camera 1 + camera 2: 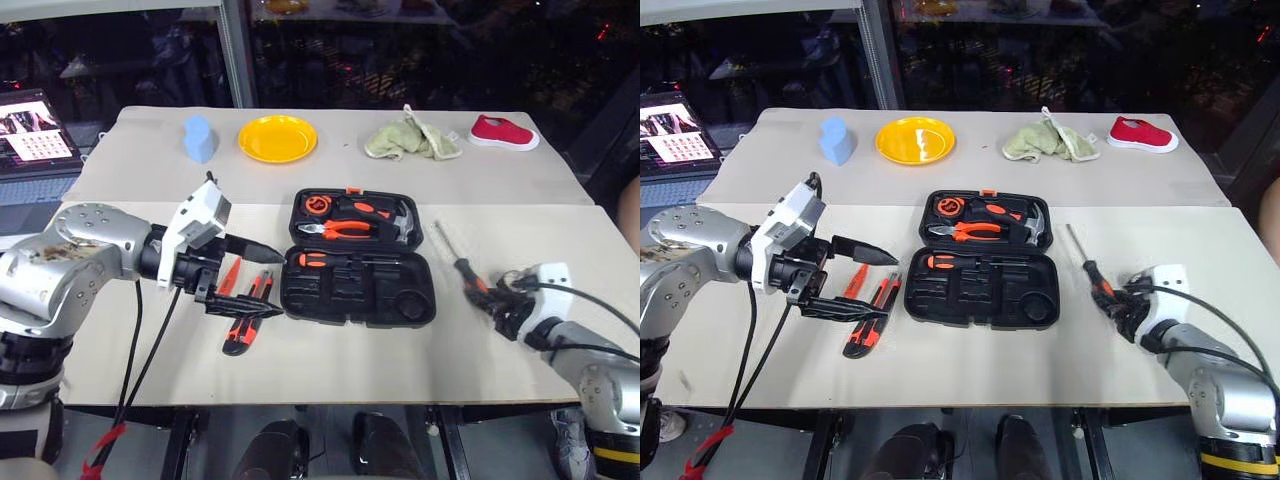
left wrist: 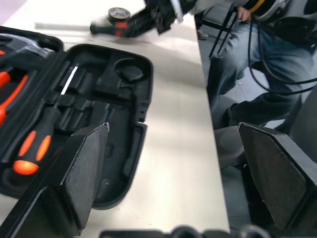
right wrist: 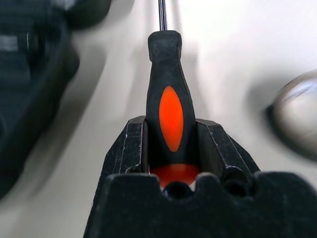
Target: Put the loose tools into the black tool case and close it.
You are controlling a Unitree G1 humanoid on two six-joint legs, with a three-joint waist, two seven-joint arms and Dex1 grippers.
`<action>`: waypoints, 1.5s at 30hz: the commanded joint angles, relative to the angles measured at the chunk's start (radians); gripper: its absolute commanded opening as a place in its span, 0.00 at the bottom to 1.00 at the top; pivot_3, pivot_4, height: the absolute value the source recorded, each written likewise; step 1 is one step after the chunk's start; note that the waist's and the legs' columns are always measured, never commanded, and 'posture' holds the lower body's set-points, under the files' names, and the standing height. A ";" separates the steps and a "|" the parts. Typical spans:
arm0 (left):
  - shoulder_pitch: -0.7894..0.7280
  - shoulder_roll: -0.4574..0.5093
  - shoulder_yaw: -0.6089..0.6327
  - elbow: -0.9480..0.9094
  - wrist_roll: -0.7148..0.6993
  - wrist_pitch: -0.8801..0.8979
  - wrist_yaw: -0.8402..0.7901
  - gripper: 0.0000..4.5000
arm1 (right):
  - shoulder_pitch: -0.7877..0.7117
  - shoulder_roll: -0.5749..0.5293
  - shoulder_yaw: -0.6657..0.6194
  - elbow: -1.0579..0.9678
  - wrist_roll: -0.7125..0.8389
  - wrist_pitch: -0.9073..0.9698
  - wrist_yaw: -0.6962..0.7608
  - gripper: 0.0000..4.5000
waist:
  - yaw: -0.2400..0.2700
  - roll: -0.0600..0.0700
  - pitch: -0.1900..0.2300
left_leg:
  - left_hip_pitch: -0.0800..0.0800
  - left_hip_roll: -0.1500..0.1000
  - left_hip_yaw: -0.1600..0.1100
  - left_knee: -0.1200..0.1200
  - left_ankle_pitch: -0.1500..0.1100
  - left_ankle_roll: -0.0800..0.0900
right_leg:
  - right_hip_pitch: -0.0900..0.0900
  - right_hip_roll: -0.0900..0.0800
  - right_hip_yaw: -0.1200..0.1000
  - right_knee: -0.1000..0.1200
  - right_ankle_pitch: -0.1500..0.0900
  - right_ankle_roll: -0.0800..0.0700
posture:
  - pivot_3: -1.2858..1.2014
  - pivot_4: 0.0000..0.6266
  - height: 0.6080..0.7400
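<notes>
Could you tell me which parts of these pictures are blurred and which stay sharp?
Right wrist view: the screwdriver handle between the right claw is sharp, the black tool case smeared. Left wrist view: the left claw is sharp, the far right claw streaked. Head views: mostly sharp, the right claw and its screwdriver blurred.

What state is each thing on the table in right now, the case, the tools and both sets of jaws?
Black tool case: open, lid flat on the table.
Screwdriver: held right of the case, handle between the right gripper's jaws.
Second screwdriver: seated in the case.
Pliers: seated in the lid.
Hammer: seated in the lid.
Utility knife: loose, left of the case.
Left gripper: jaws open, empty.
Right gripper: jaws closed on the screwdriver handle.
</notes>
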 commanded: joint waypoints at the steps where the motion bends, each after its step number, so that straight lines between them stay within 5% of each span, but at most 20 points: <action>1: -0.033 -0.003 -0.002 0.016 0.018 -0.031 -0.008 1.00 | -0.071 -0.119 -0.080 -0.072 0.100 0.009 0.151 0.23 | -0.002 0.002 0.001 | 0.000 0.000 0.000 0.000 0.000 0.000 | 0.000 0.000 0.000 0.000 0.000 0.000 | 0.52 0.24 1.00; 7: -0.029 0.027 -0.011 0.044 0.062 -0.075 -0.042 1.00 | -0.288 -0.342 0.182 -0.004 0.073 -0.074 0.601 0.23 | -0.017 0.005 0.005 | 0.001 0.001 0.001 -0.001 0.000 0.002 | 0.001 0.000 0.000 -0.001 0.000 -0.001 | 0.52 0.24 1.00; 16: 0.045 0.082 0.026 0.005 0.068 -0.093 -0.049 1.00 | -0.591 -0.217 0.600 0.376 -0.334 -0.519 0.862 0.23 | -0.023 0.000 0.006 | -0.003 0.000 0.001 0.000 -0.001 0.002 | -0.002 -0.002 -0.002 -0.001 -0.001 -0.001 | 0.52 0.24 1.00; 25: 0.095 0.105 0.076 -0.049 0.057 -0.083 -0.018 1.00 | -0.716 -0.120 0.650 0.645 -0.473 -0.714 0.925 0.23 | -0.017 0.000 0.006 | -0.015 -0.001 -0.001 0.000 0.000 0.001 | -0.017 -0.001 -0.004 0.000 0.000 -0.002 | 0.52 0.24 1.00; 45: 0.051 0.069 0.036 -0.025 0.080 -0.102 0.007 1.00 | -0.664 -0.104 0.632 0.563 -0.501 -0.618 0.934 0.23 | -0.023 0.001 0.006 | -0.014 -0.001 -0.002 0.001 0.003 -0.004 | -0.017 -0.001 -0.003 0.003 0.002 -0.005 | 0.52 0.24 1.00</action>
